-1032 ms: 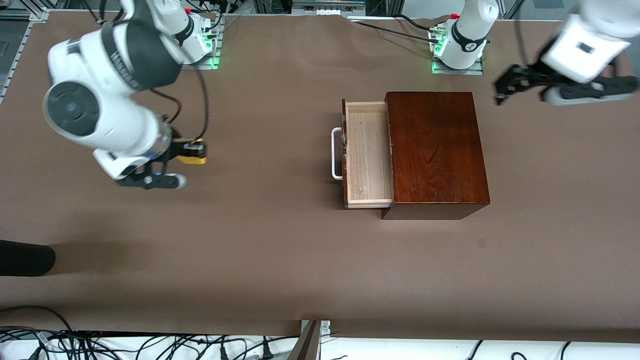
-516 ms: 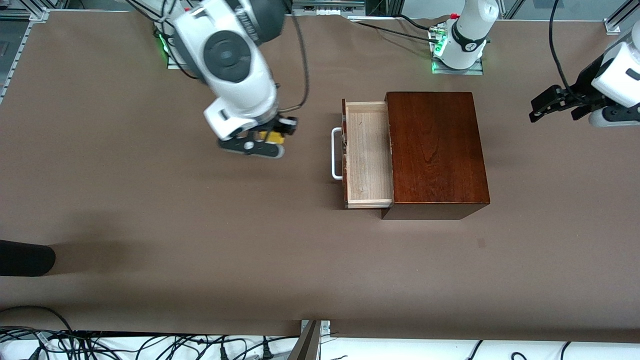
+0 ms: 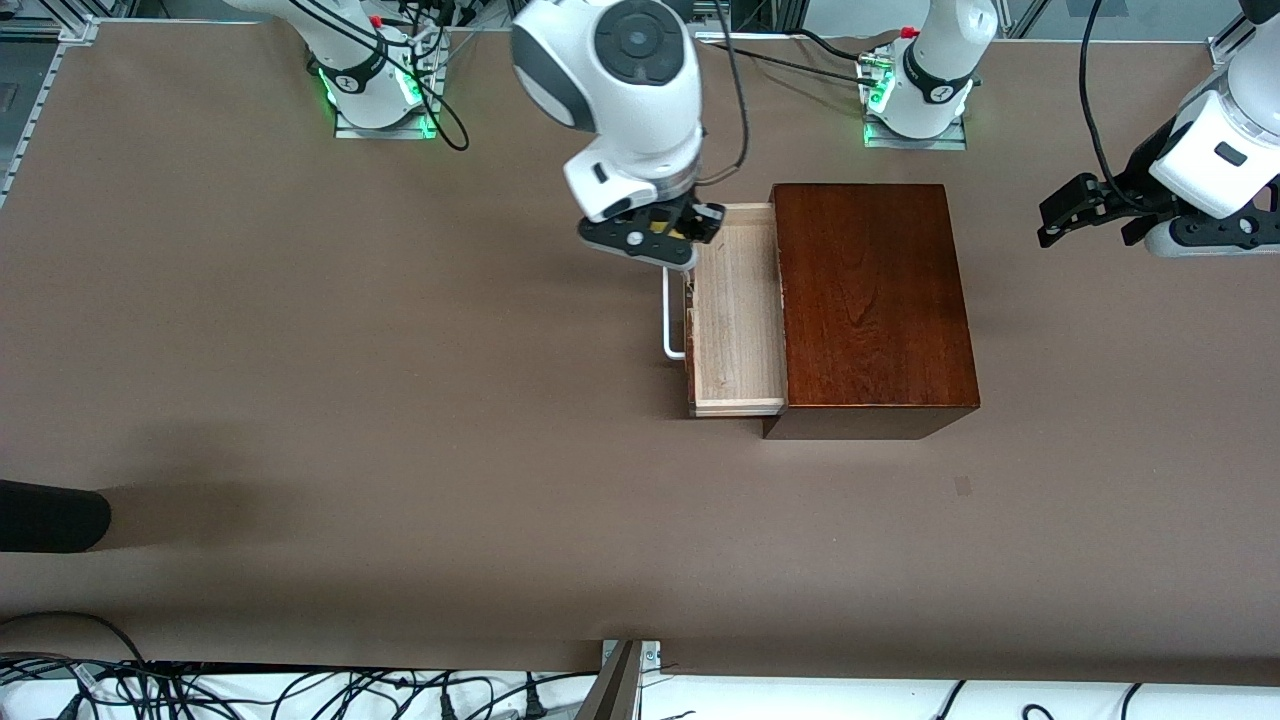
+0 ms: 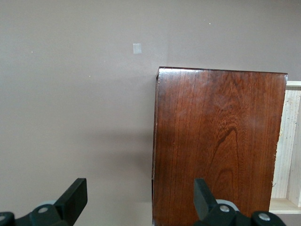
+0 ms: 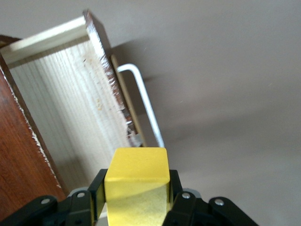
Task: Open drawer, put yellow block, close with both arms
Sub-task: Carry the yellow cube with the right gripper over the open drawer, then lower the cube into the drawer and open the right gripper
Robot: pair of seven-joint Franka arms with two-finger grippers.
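Front view, from the near edge up: at about 9 o'clock on the brown table [image 3: 400, 480] lies a dark object [image 3: 50, 515], cut off by the frame. Near the middle sits the wooden box [image 3: 872, 300]. Its drawer [image 3: 735, 310] is pulled open toward the right arm's end, at the box's 9 o'clock, with the white handle [image 3: 672, 310] sticking out. The tray inside is bare. The right gripper [image 3: 655, 232] hangs over the drawer's front corner, the one farther from the camera. Its fingers squeeze the yellow block [image 5: 137, 181], which is up in the air. The left gripper [image 4: 141, 202] hangs over the table at the box's 3 o'clock, fingers spread wide, holding nothing.
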